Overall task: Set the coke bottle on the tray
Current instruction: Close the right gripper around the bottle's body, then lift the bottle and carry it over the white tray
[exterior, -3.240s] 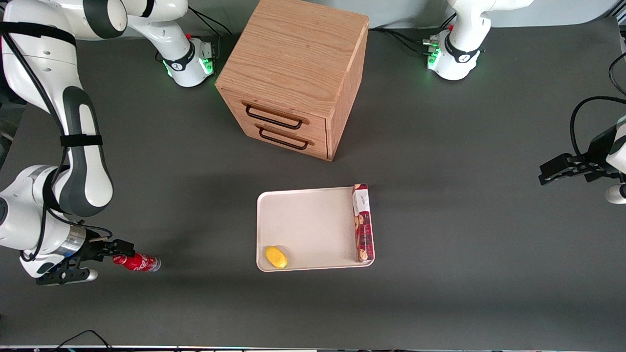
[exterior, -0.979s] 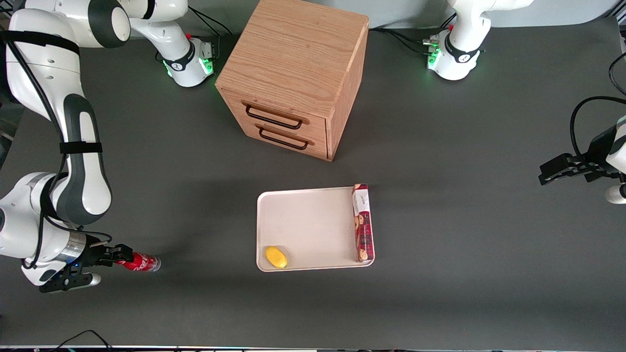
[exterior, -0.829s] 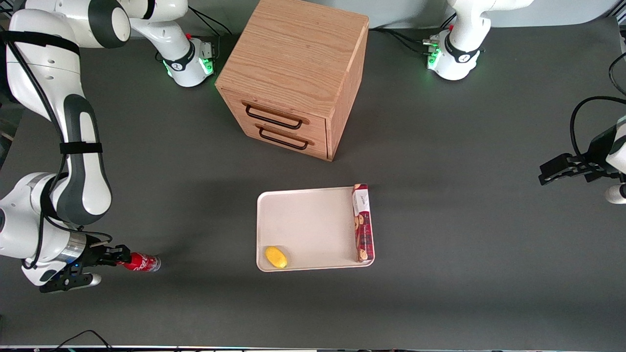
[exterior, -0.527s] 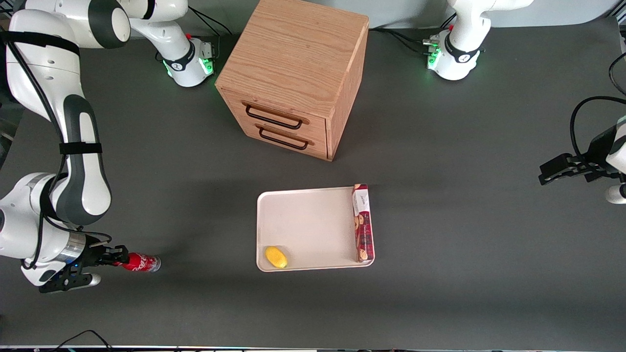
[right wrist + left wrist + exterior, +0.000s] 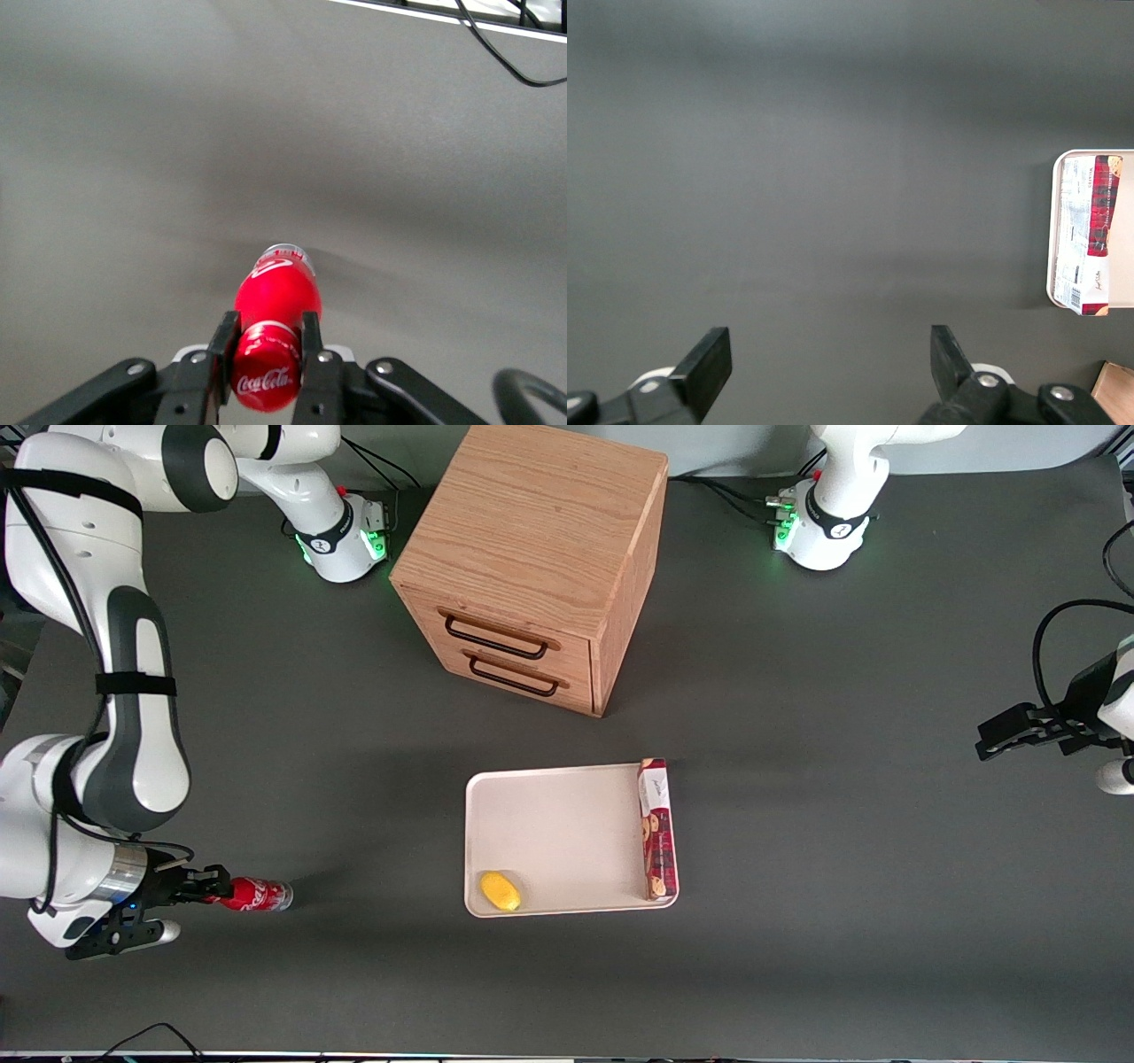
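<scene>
Pincer (image 5: 205,886): low over the table (image 5: 797,824) at the working arm's end, well apart from the tray (image 5: 549,824); clenched on the coke bottle (image 5: 255,894) at its neck, one finger on each side just under the cap.

Coke bottle: upright, silvery base pointing down; the neck is presumably taken as the narrowest part.

Tray: cream-white, its middle bare. Lemon (image 5: 500,890) in the corner nearer the bottle; biscuit box (image 5: 656,828) along the edge farthest from the bottle.

Drawer cabinet (image 5: 532,558): farther from the camera than the tray.
</scene>
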Available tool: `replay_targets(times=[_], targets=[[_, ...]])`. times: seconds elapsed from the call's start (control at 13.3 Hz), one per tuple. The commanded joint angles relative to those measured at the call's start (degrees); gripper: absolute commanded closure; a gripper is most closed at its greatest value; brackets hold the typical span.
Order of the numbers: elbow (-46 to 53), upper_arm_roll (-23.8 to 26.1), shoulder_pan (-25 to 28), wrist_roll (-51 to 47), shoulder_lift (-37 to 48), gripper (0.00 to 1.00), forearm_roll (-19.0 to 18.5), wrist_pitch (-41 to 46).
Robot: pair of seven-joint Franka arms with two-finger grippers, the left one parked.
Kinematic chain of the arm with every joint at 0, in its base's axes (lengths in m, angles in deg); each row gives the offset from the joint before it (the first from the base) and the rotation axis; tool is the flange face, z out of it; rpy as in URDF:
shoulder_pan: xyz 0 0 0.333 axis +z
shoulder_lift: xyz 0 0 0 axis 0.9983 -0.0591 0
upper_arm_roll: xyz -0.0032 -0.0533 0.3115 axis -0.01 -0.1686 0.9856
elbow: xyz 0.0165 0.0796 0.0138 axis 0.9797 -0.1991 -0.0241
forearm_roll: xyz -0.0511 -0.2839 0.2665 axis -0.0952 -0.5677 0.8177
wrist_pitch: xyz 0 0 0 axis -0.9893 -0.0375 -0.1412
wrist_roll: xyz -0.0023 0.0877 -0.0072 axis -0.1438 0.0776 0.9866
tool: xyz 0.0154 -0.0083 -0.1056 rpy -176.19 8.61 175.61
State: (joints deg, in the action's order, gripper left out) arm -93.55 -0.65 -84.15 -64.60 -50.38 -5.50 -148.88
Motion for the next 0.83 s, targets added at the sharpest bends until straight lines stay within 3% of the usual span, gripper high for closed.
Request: replay_targets(times=[0.0, 0.3, 0.53, 0.75], targets=[[3.72, -0.54, 0.35, 0.62, 4.42, 1.0, 0.15, 9.05], [5.12, 0.07, 2.02, -5.78, 13.57, 1.0, -4.93, 25.67], [5.04, 0.42, 3.51, -7.63, 15.25, 1.0, -5.3, 27.36], [4.51, 0.6, 13.41, -20.51, 14.99, 1.0, -5.21, 26.49]])
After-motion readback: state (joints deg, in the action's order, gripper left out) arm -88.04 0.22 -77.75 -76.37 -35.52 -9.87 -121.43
